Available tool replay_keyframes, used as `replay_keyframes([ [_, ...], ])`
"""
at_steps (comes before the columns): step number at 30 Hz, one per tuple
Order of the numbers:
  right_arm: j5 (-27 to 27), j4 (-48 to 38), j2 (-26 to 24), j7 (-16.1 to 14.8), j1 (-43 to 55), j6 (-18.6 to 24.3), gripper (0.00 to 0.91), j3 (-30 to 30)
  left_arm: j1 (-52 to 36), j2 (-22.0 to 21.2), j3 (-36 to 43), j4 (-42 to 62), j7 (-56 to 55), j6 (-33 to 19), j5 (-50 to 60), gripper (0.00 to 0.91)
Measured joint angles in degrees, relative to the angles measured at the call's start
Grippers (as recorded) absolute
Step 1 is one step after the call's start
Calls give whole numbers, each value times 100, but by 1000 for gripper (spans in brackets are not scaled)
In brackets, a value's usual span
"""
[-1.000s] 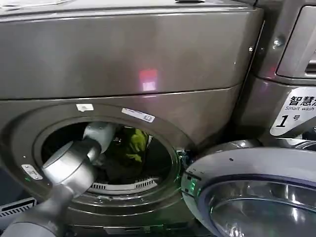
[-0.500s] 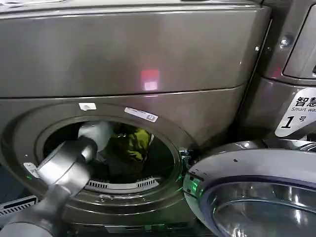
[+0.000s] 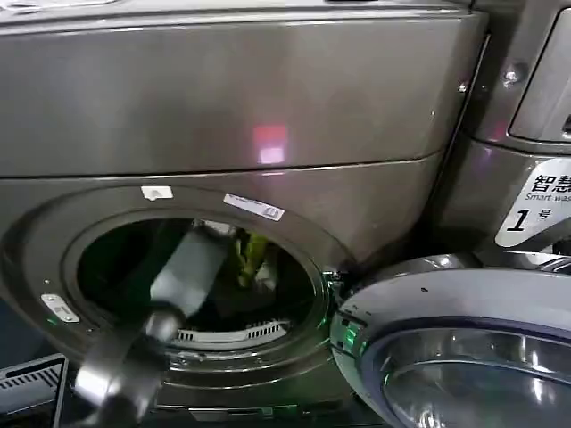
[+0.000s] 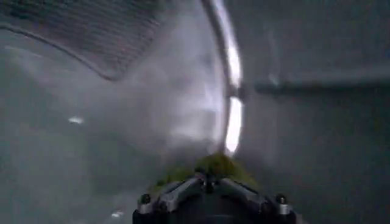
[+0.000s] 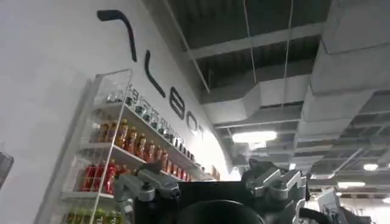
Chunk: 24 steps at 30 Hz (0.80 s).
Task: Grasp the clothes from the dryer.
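Inside the dryer (image 3: 268, 107), past the open porthole, the clothes (image 3: 252, 256) are sitting toward the far right of the drum. Your left gripper (image 4: 210, 182) is touching the yellow-green fabric; its grip you cannot tell.

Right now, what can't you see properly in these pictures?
- Left gripper: its base is cut off by the left wrist view's edge.
- Clothes: partly hidden behind the blurred left arm in the head view.
- Dryer drum depths: too dark.
- Right gripper: its base is cut off too.
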Motion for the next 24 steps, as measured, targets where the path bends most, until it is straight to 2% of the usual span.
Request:
replay_keyframes([
  [5,-2,4,-4,2,-41,64,907,67,944,-190,-658,-1192,-1097,-248,-157,0],
  [10,24,-41,-34,2,-85,85,907,149,1673,-383,-935,-1972,-1629,-491,-160,0],
  [24,125,-86,-80,-4,-165,273,907,233,2285,-485,-1170,-2723,-2116,-728,-195,0],
])
